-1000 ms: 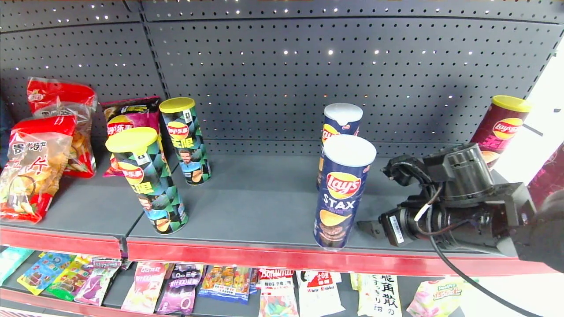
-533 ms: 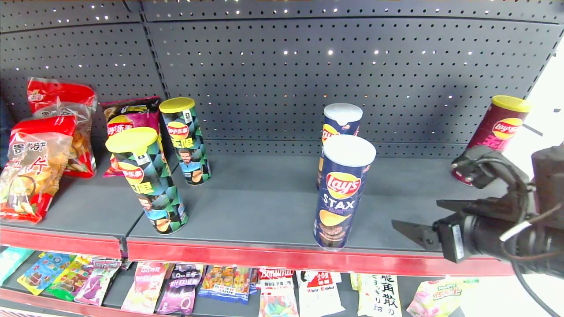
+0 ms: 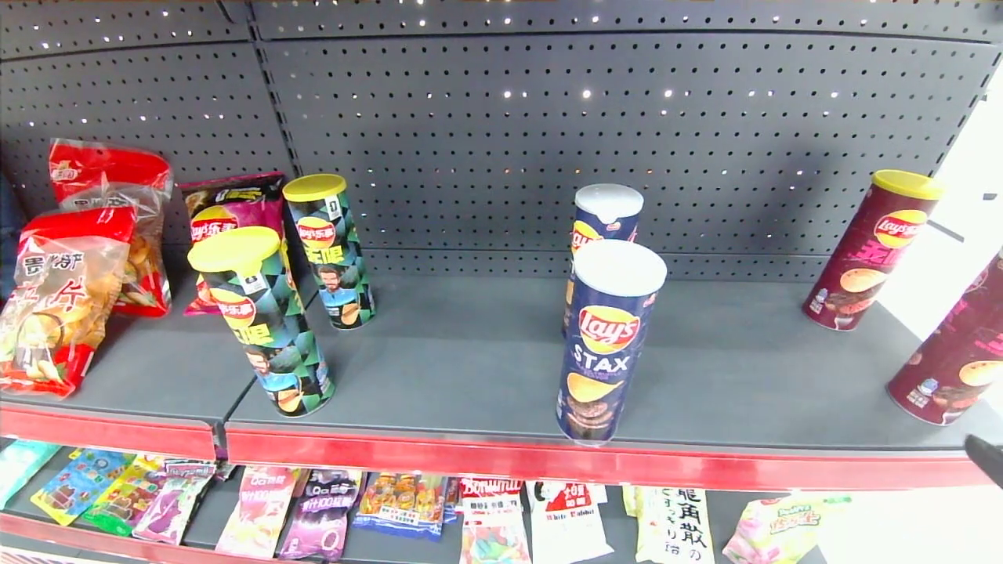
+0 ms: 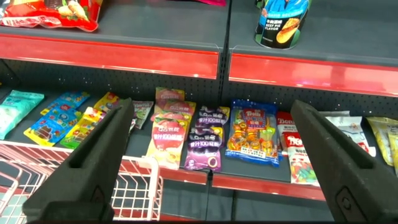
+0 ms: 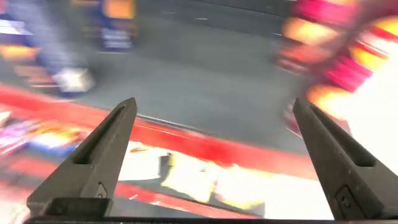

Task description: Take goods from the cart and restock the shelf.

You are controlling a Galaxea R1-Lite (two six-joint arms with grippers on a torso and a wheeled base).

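On the grey shelf (image 3: 470,352) two blue chip cans stand in the middle, one at the front (image 3: 607,345) and one behind it (image 3: 605,215). Two maroon cans stand at the right, one at the back (image 3: 870,251) and one near the front edge (image 3: 952,352). Two green-black cans with yellow lids (image 3: 262,321) stand left of centre. My right gripper (image 5: 216,104) is open and empty, just off the shelf's red front edge (image 5: 205,146); one fingertip (image 3: 987,457) shows at the lower right in the head view. My left gripper (image 4: 211,106) hangs open and empty below the shelf, above the white wire cart (image 4: 37,180).
Red snack bags (image 3: 63,290) and a purple chip bag (image 3: 231,207) fill the shelf's left end. Candy packets (image 4: 199,134) lie along the lower shelf. Bare shelf floor lies between the blue cans and the maroon cans, and between the green-black and blue cans.
My right arm has pulled back off the shelf to the right and up, almost out of the head view. The front maroon can it was covering now shows.
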